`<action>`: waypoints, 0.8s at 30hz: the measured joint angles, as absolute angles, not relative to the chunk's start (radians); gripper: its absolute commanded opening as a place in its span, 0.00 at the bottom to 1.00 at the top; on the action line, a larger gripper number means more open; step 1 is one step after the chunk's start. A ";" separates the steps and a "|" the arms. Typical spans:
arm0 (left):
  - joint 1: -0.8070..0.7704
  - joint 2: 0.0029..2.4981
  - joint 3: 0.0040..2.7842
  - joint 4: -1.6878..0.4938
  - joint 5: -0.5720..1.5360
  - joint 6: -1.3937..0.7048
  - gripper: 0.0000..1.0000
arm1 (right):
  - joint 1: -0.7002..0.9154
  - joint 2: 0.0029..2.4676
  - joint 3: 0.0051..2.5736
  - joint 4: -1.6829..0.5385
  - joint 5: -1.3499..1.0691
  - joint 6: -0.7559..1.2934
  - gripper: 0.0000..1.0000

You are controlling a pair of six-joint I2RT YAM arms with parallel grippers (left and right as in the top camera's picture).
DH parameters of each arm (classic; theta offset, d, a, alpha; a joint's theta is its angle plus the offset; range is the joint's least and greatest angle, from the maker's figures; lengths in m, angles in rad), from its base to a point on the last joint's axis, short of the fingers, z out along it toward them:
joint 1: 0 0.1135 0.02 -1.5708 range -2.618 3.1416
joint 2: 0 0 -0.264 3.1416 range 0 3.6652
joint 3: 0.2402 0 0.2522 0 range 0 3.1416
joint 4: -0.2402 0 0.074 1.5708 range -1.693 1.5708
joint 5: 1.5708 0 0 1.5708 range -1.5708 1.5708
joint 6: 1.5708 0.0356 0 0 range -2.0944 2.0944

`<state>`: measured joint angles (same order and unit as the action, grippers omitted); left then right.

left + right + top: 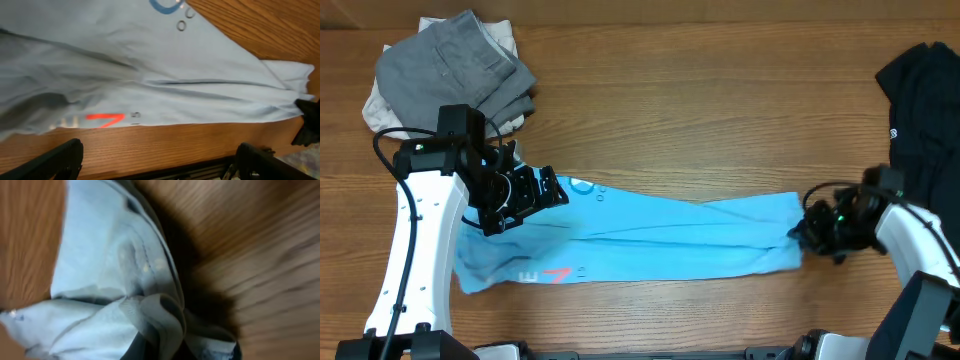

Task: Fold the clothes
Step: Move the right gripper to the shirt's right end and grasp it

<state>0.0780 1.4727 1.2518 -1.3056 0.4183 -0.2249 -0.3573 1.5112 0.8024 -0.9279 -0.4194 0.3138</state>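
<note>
Light blue T-shirt (650, 235): lies long across the table (720, 120) middle | left gripper (545, 192): fingers spread, holding nothing, over its left part | right gripper (808, 232): pinching its bunched right end

Shows light blue T-shirt (100, 265) close up, blurred. Fills left and centre, gathered into thick overlapping folds at lower centre. Carries a stitched hem (150, 255) running down the right edge. Rests on wood-grain worktop (260, 240), visible at right and far left. Casts dark shadow (200, 290) just beside hem.
</note>
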 measured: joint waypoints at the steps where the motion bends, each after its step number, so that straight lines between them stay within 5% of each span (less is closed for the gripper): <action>1: 0.078 1.473 1.252 -1.306 0.417 -0.225 1.00 | -0.357 1.511 0.838 -0.962 -0.388 0.318 0.04; 13: 0.078 1.473 1.252 -1.301 0.414 -0.225 1.00 | -0.257 1.344 0.963 -1.116 -0.145 0.386 0.04; 24: 0.078 1.473 1.252 -1.303 0.414 -0.225 1.00 | 0.131 1.333 0.963 -1.115 0.014 0.544 0.04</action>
